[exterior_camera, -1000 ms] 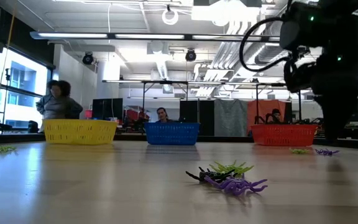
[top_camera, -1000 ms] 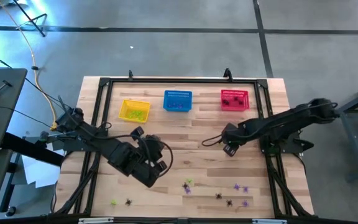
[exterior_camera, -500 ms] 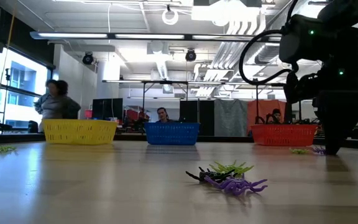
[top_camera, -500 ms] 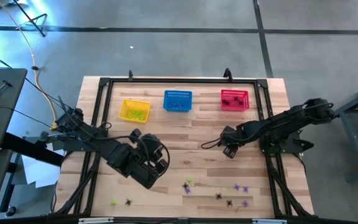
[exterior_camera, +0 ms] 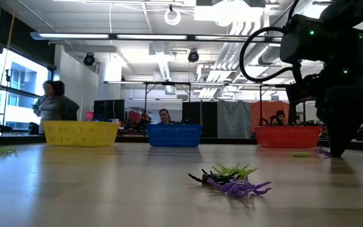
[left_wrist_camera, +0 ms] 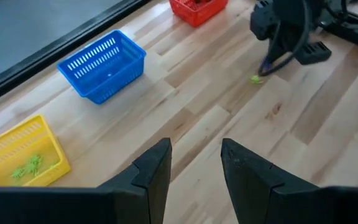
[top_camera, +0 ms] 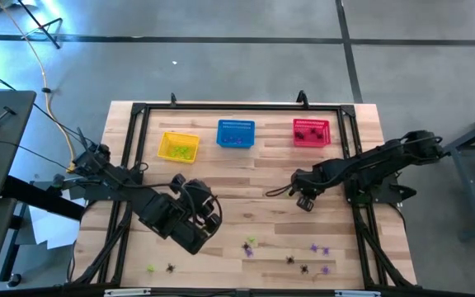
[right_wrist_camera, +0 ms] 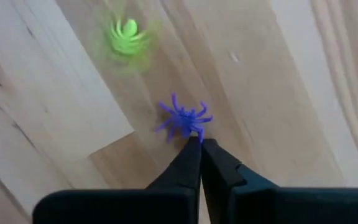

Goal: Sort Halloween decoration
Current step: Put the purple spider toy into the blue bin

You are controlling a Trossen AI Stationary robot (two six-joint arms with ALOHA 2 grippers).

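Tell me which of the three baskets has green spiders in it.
The yellow basket, the one on the left end of the row. Green spiders lie on its floor; the blue basket sits in the middle and the red basket holds dark ones.

Pale wood-grain worktop [top_camera: 246, 177]; 3 mesh baskets across the upper middle: yellow basket [top_camera: 178, 147], blue basket [top_camera: 236, 134], red basket [top_camera: 311, 132]. Purple spider [right_wrist_camera: 184, 119] beside a yellow-green spider [right_wrist_camera: 126, 35] (blurred). Dark arms.
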